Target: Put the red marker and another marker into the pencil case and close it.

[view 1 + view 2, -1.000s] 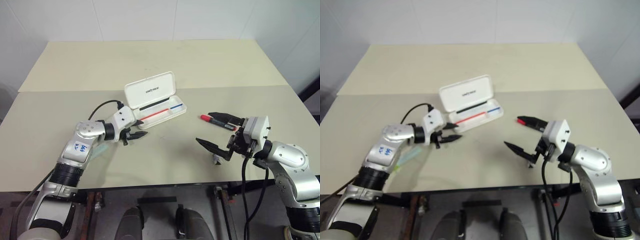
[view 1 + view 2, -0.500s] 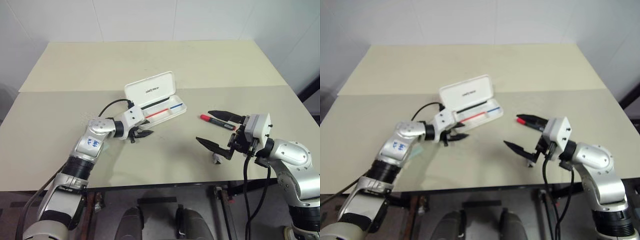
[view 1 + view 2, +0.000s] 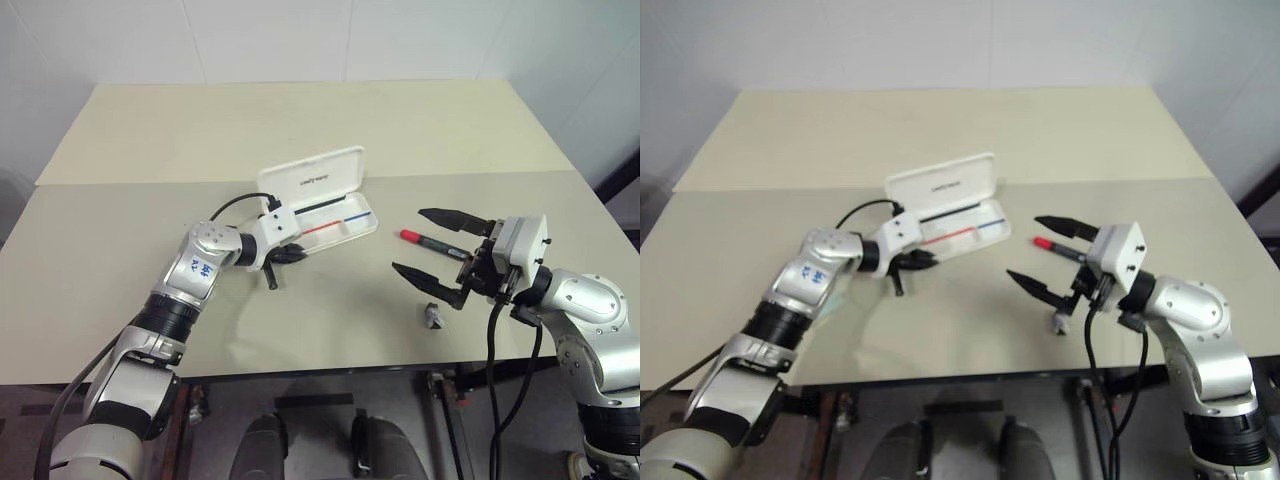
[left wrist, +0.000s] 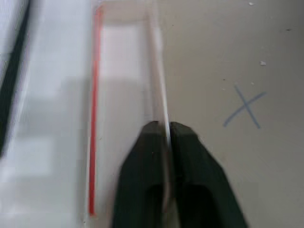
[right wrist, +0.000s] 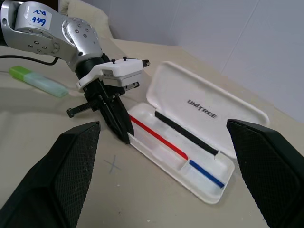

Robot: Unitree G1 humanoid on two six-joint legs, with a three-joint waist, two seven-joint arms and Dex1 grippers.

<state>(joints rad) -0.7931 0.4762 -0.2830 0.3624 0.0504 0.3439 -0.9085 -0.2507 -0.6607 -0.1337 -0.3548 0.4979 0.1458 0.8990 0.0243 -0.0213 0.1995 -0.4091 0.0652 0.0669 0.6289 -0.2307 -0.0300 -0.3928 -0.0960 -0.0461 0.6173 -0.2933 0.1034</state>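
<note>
While the pale green marker (image 5: 37,80) lies on the table (image 3: 150,220) at the far left beside the left arm, the left gripper (image 3: 291,254) has its black fingers pinched on the thin near wall of the open pencil case (image 3: 322,179), at that wall's left end. Right of the case the red marker (image 3: 430,240) lies on the table, apart from it. Farthest right, the right gripper (image 3: 440,250) hovers with fingers spread wide, empty, the marker between them in view.
</note>
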